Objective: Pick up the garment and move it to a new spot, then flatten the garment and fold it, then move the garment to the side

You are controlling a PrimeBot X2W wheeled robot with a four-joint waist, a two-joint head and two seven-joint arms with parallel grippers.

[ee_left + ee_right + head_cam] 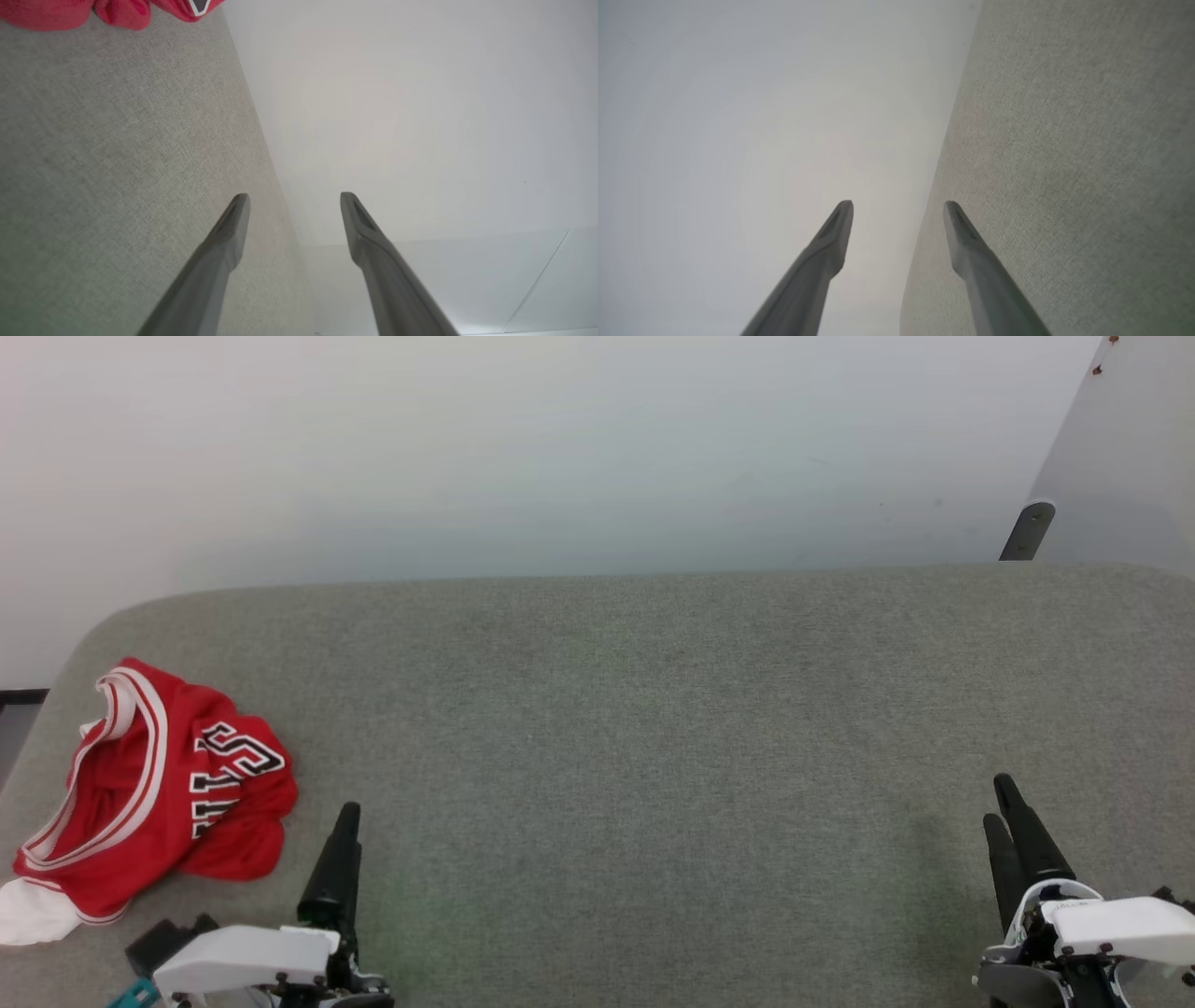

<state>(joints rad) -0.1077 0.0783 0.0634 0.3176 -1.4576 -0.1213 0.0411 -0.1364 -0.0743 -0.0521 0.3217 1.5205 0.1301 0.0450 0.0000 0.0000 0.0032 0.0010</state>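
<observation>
The garment (154, 793), a bright red jersey with white striped trim and black-and-white lettering, lies crumpled at the near left corner of the grey fabric surface (653, 728). A strip of its red cloth (117, 11) crosses the top left of the left wrist view. My left gripper (347, 817) hovers just right of the garment, apart from it, its fingers (233, 224) spread open with nothing between them. Far off at the near right, my right gripper (1001, 803) is also open and empty, its fingers (840, 228) well apart.
The grey surface has a rounded far left corner and ends against a pale wall (560, 448). A dark bracket (1027, 530) and a slanted pale panel (1120, 457) stand at the far right. Bare fabric stretches between the two grippers.
</observation>
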